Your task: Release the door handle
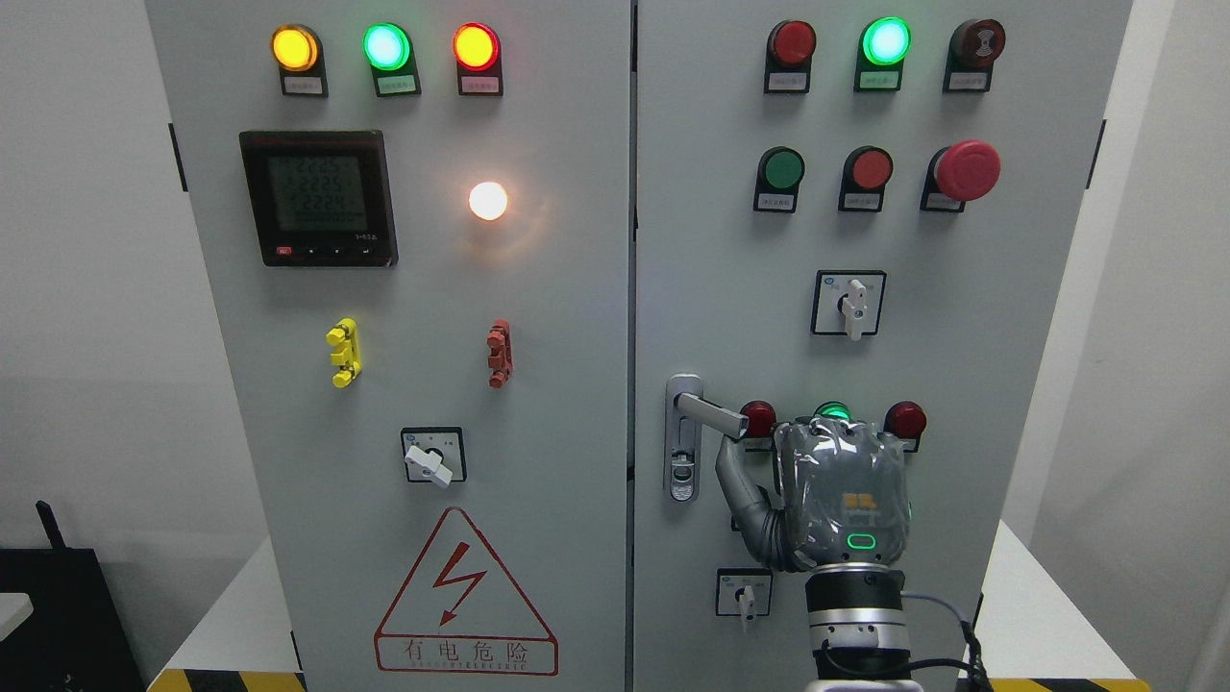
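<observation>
Low on the right cabinet door (865, 317), just right of the centre seam: door handle (711, 414), lever swung out and pointing right and slightly down from its lock plate (683, 452). Right hand (826, 481) found immediately right of the lever's free end, back of hand toward camera, thumb reaching up-left to the lever tip (touching or a hair short; could not tell). Remaining fingers hidden, so degree of opening not determined; no firm grasp seen. Judged clearance path: away rightward, along the lever's long axis. Left hand absent from view.
</observation>
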